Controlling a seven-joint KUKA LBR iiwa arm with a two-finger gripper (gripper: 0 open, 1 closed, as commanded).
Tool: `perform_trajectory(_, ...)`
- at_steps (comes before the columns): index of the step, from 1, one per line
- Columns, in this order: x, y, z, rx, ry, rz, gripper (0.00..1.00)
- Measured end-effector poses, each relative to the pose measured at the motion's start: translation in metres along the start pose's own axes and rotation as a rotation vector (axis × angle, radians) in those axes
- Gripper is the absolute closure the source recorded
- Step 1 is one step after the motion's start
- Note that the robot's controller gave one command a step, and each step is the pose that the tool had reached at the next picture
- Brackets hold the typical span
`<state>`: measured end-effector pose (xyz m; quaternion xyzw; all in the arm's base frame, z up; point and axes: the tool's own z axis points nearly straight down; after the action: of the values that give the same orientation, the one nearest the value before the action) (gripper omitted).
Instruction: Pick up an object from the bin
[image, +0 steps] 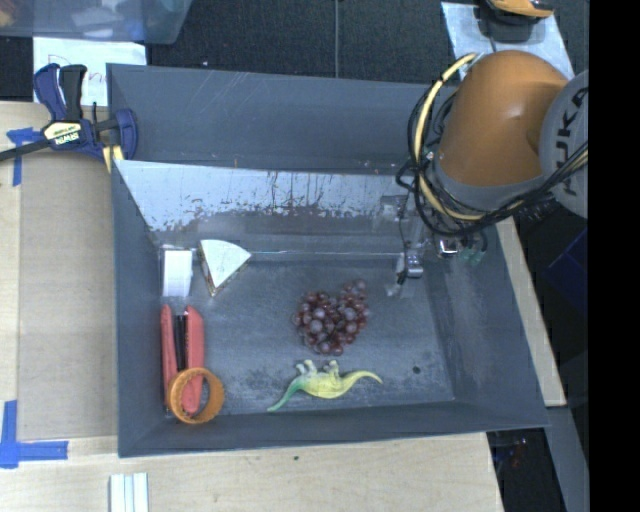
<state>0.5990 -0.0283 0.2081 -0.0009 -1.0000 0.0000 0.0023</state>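
Note:
My gripper (406, 268) hangs below the orange dome at the bin's back right, a little above the floor. Nothing shows in it. The nearest thing is a bunch of dark red grapes (331, 318), lying just left of and in front of the gripper, apart from it. In front of the grapes, a yellow-green toy dinosaur (326, 382) lies on its side near the front wall.
Along the left wall lie a red-handled tool (182, 343) and an orange ring (196, 395). A white block (177, 272) and a white wedge (223, 262) sit at the back left. Bare floor surrounds the gripper on its right.

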Motion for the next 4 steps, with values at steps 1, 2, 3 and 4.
perform_trajectory(1,-0.002,0.0,-0.005,0.0,-0.009,0.0,0.0)
perform_trajectory(2,0.002,0.02,0.05,0.001,-0.011,-0.165,0.0)
perform_trajectory(3,0.013,0.057,0.046,0.002,-0.02,-0.237,0.0)
perform_trajectory(4,0.016,0.067,0.071,0.003,-0.01,-0.309,0.0)
